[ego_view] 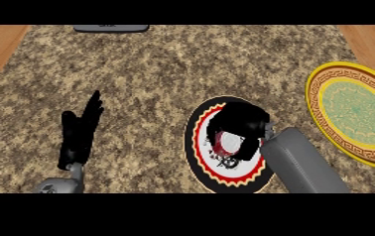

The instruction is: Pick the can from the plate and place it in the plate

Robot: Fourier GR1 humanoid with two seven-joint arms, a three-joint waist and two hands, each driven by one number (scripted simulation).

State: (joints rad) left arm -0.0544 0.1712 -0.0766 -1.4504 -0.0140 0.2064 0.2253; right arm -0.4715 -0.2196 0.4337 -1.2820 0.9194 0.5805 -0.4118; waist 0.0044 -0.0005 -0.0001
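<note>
A round plate with a black rim and red and yellow rings (196,146) lies on the counter at the lower middle. Over it, my right hand (242,123) is curled round a can (228,143), of which only a pale top and a bit of red side show below the fingers. A second plate, yellow-rimmed with a green centre (344,106), lies at the right edge, partly cut off. My left hand (79,131) rests open at the lower left, fingers up, far from both plates.
The granite counter (147,71) stretches to wooden strips at the far left and right corners. A flat grey object (111,28) lies at the top edge.
</note>
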